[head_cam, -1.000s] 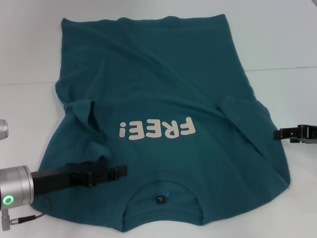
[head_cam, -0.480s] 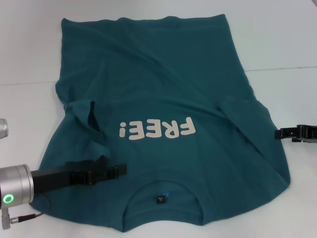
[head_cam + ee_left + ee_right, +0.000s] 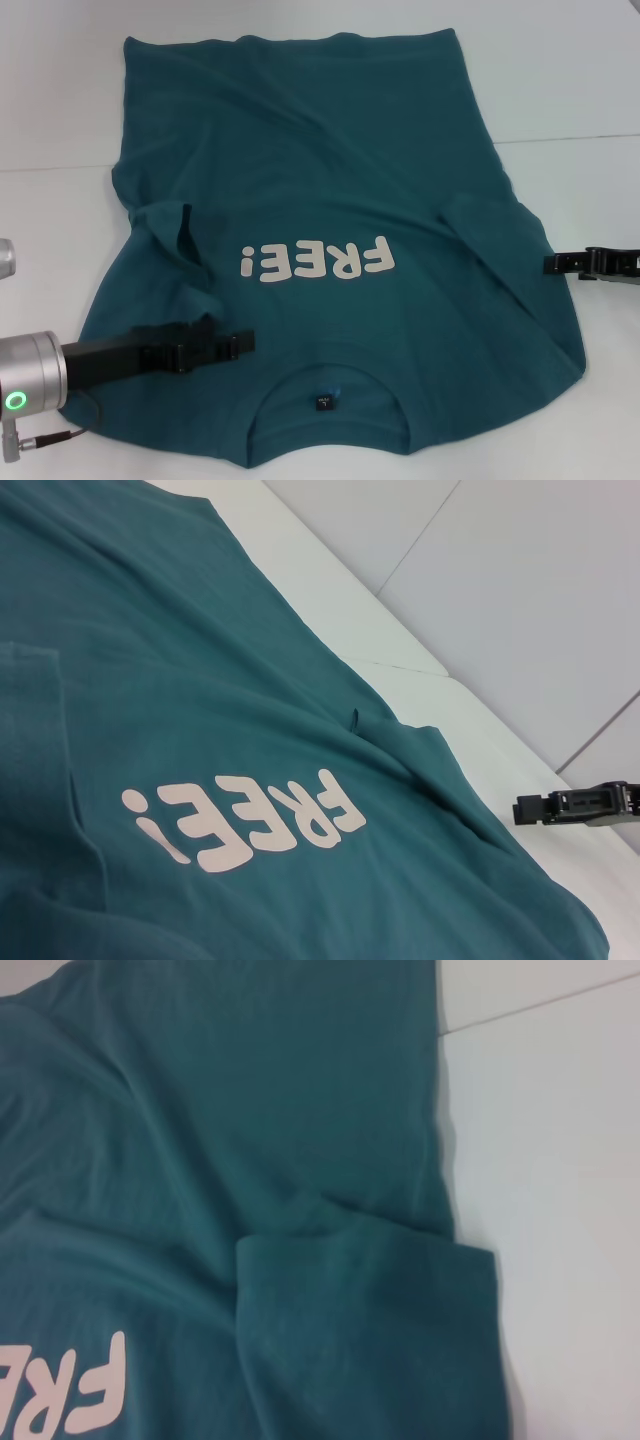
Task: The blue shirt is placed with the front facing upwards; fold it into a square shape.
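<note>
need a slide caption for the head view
Blue shirt lies front-up on the white table, left gripper over its shoulder, right gripper at its sleeve edge.

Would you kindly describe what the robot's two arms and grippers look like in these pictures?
The left arm ends in a silver cylindrical wrist bearing a glowing green ring light, with a thin cable beneath. From it extends the left gripper, long, black and boxy. The right gripper is likewise black and angular, with little else of that arm in view.
</note>
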{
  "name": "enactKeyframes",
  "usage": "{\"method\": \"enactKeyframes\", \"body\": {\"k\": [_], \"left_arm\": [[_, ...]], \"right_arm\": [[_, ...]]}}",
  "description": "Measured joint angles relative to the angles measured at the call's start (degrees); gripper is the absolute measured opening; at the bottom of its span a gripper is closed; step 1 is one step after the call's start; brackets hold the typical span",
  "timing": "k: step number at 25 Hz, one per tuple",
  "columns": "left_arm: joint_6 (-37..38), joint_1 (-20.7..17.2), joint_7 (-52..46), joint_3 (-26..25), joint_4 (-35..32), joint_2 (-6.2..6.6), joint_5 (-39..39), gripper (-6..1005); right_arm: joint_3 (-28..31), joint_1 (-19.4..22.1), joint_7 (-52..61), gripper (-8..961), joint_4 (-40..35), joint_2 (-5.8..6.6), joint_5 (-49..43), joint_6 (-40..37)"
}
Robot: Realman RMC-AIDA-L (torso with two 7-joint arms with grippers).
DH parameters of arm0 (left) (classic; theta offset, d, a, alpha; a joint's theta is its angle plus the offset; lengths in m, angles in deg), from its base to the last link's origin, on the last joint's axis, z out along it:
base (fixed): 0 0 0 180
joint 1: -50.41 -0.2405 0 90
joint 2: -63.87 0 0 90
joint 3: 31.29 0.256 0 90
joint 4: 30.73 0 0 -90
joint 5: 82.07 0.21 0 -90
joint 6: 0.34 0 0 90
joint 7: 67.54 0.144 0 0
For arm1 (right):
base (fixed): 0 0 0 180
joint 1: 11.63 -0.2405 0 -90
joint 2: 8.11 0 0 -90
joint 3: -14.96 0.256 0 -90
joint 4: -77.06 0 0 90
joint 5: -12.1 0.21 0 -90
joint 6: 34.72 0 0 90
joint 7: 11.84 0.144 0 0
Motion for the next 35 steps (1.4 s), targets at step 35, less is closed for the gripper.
{"method": "enactKeyframes", "body": {"k": [35], "left_arm": [[-0.1,0.0,0.2,-0.1,0.0,0.0,0.0,878]], "right_arm": [[-0.2,-2.0,-0.6,655,1.6,-2.2,-2.2,4.5]]}}
